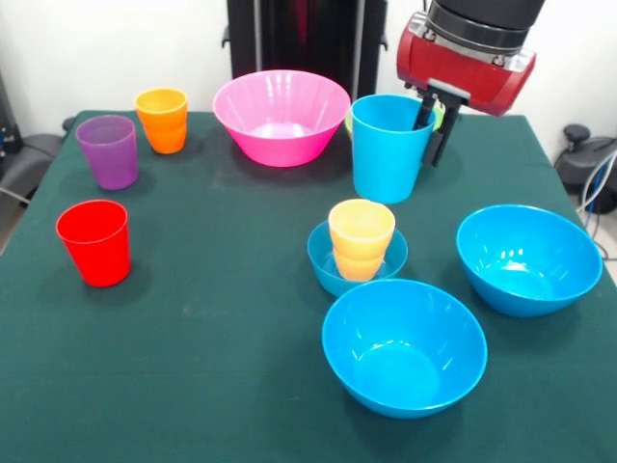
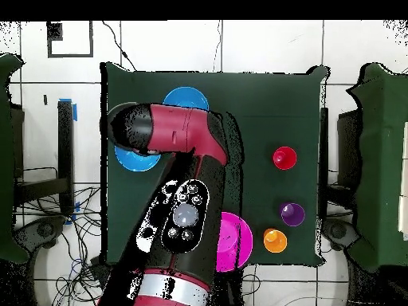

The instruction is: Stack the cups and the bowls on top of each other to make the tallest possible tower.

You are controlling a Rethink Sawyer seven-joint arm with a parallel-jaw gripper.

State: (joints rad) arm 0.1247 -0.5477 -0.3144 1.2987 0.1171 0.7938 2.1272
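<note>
The red and black arm's gripper (image 1: 430,118) has its jaws clamped over the rim of the tall light blue plastic cup (image 1: 388,147), one inside, one outside, right of the large pink plastic bowl (image 1: 281,117), while the yellow-orange cup (image 1: 361,239) stands in the small shallow blue bowl (image 1: 325,258) mid-desk (image 1: 202,338).

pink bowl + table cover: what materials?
Pink bowl: looks like glossy, slightly translucent moulded plastic, going by its bright highlights and ribbed wall. Table cover: likely matte dark green cloth or felt, since it shows no shine; the weave is too fine to tell.
</note>
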